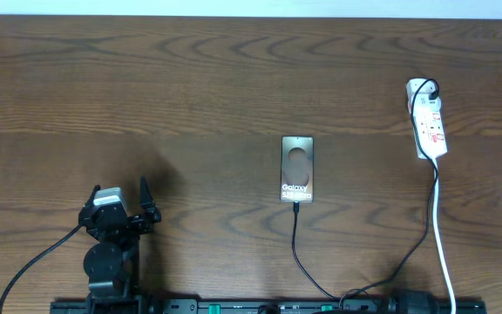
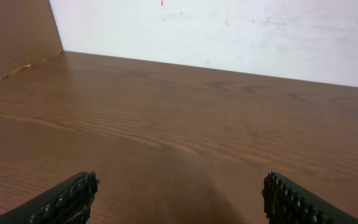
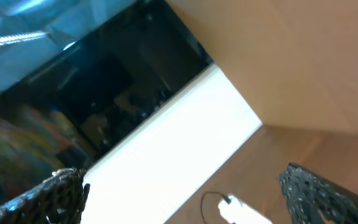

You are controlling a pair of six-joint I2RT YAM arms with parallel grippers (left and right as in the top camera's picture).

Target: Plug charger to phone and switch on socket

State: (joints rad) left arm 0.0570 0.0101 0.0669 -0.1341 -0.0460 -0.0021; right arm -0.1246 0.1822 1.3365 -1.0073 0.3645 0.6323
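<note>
The phone [image 1: 297, 168] lies flat mid-table, screen up with "Galaxy" lettering. The charger [image 1: 296, 235], a thin black cable, has its connector at the phone's near edge; it runs toward the table front, then right and up to its plug on the socket [image 1: 427, 118]. The socket is a white power strip at the far right. My left gripper [image 1: 120, 185] is open and empty at the near left, far from the phone; in the left wrist view [image 2: 179, 199] it sees bare wood and the white wall behind. My right gripper [image 3: 188, 193] is open and empty, tilted upward, with the socket's end [image 3: 238, 211] far off beyond its fingers.
The socket's white cord [image 1: 443, 244] runs down to the front edge at the right. A black rail [image 1: 260, 306] lines the front edge. A white wall [image 2: 229, 31] stands behind the wooden table [image 1: 190, 87].
</note>
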